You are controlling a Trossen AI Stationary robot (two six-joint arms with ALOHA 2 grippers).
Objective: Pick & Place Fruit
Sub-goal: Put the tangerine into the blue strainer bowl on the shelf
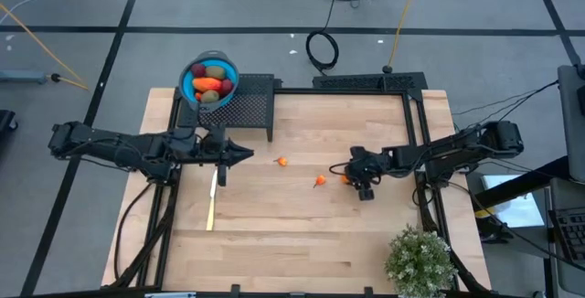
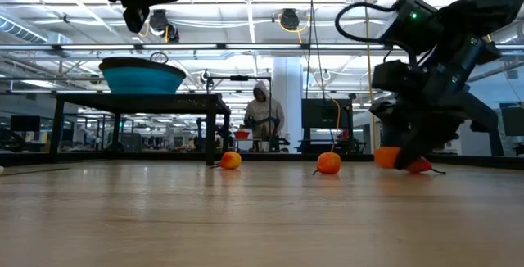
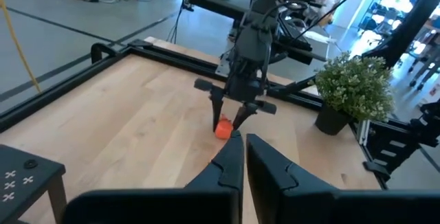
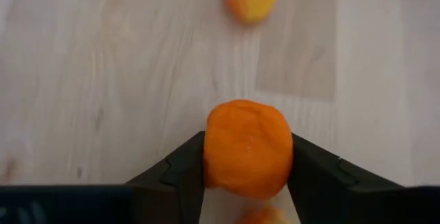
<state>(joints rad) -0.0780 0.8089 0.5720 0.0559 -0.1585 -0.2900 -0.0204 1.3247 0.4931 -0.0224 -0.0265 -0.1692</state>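
A small orange fruit (image 4: 247, 148) lies on the wooden table between the fingers of my right gripper (image 1: 351, 174), right of the table's middle. Two more small orange fruits (image 1: 319, 181) (image 1: 282, 162) lie on the wood to its left. The blue bowl (image 1: 194, 68) stands on a black raised stand at the far left and holds red, orange and green fruit (image 1: 210, 84). My left gripper (image 1: 243, 154) hovers shut and holds nothing, in front of the stand above the table. My right gripper pinches the small orange fruit by its two opposite sides (image 4: 210, 152), one finger on each side. The fingers (image 3: 218, 107) slant down at it from the table's right. The fruit's underside is at the level of the tabletop (image 2: 386, 157).
A slim pale knife (image 1: 212, 202) lies on the table under my left arm. A potted plant (image 1: 419, 260) stands at the near right corner. A black frame (image 1: 366, 84) borders the far and right edges. Bare wood spans the table's near half.
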